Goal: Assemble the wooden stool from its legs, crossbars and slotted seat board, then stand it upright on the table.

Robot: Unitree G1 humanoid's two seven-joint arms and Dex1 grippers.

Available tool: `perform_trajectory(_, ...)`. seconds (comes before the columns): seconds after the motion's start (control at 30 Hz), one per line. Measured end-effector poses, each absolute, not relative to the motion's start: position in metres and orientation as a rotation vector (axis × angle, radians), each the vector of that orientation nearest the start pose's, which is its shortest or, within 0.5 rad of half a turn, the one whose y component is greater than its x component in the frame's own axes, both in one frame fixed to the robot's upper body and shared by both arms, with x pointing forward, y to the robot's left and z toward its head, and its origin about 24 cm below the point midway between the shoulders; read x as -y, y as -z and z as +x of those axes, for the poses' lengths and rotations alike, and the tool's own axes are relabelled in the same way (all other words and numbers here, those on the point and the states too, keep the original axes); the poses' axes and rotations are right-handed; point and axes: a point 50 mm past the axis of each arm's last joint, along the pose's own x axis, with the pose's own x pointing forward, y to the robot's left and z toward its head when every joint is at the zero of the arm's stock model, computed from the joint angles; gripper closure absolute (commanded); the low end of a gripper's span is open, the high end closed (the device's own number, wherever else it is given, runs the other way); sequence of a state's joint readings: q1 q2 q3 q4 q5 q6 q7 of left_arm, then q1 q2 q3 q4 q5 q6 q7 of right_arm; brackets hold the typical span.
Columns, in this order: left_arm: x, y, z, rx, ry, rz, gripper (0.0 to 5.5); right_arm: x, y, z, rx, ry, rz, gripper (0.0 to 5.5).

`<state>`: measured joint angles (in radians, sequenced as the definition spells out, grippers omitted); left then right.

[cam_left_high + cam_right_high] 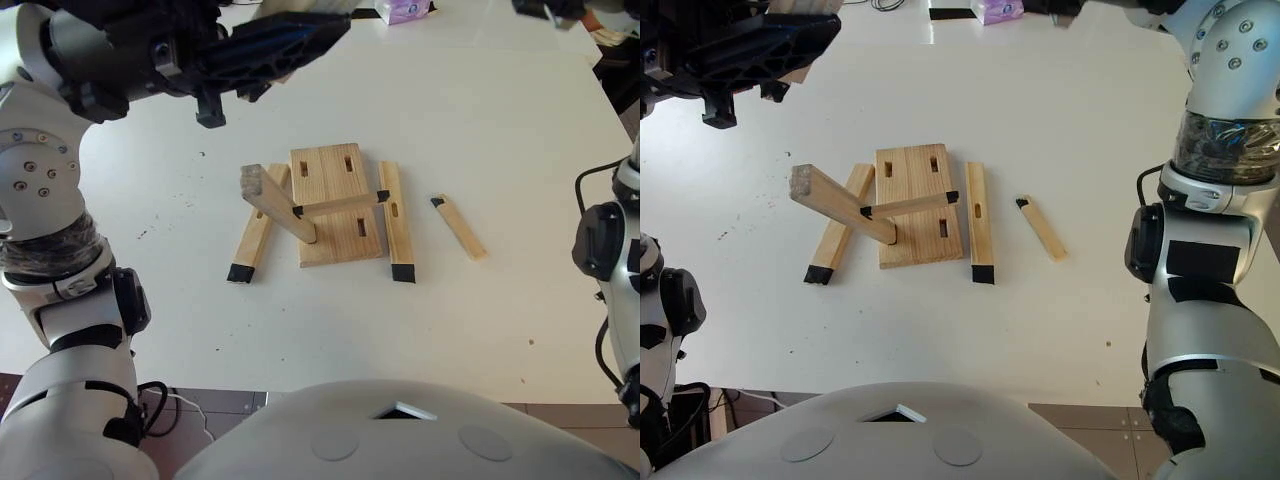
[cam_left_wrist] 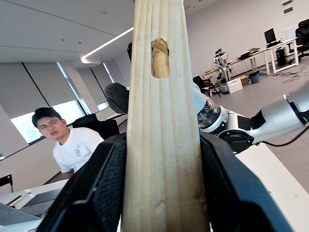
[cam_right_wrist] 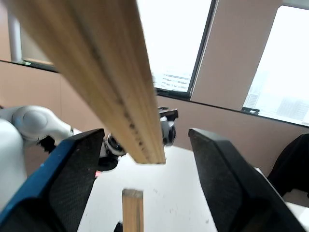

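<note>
The slotted seat board [image 1: 335,242] lies flat mid-table. One leg [image 1: 278,207] stands tilted in it, and a crossbar [image 1: 335,207] runs from that leg across the board. Two black-tipped legs lie beside the board, one on its left [image 1: 255,240] and one on its right [image 1: 396,225]. A short crossbar [image 1: 458,227] lies further right. My left gripper [image 1: 275,40] hovers above the table's far left, shut on a slotted leg [image 2: 161,96]. My right gripper [image 3: 146,131] is raised at the far right, with a wooden bar [image 3: 111,72] slanting between its fingers.
The white table [image 1: 500,150] has free room to the right and in front of the parts. A pink pack [image 1: 405,10] sits at the far edge. The near table edge runs just ahead of my body.
</note>
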<state>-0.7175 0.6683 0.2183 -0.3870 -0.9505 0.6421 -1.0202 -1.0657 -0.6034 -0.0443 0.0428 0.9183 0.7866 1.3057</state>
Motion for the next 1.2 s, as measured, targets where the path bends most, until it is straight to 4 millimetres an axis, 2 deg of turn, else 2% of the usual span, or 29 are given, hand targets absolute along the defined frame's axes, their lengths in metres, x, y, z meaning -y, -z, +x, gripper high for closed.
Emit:
perform_trajectory(0.27, -0.152, -0.290, 0.242, 0.419, 1.448, 0.141, 3.47, 0.133, -0.327, 0.275, 0.320, -1.770, -0.026, 2.26)
perform_trajectory(0.4, -0.158, -0.280, 0.246, 0.394, 1.428, 0.109, 3.47, 0.136, -0.328, 0.274, 0.333, -1.759, -0.022, 2.26)
perform_trajectory(0.63, -0.172, -0.265, 0.246, 0.359, 1.403, 0.078, 3.47, 0.154, -0.330, 0.284, 0.365, -1.699, 0.114, 2.26)
perform_trajectory(0.97, -0.177, -0.264, 0.248, 0.352, 1.412, 0.094, 3.47, 0.152, -0.337, 0.282, 0.376, -1.688, 0.117, 2.26)
perform_trajectory(1.2, -0.177, -0.262, 0.250, 0.346, 1.415, 0.093, 3.47, 0.136, -0.333, 0.277, 0.373, -1.712, 0.106, 2.26)
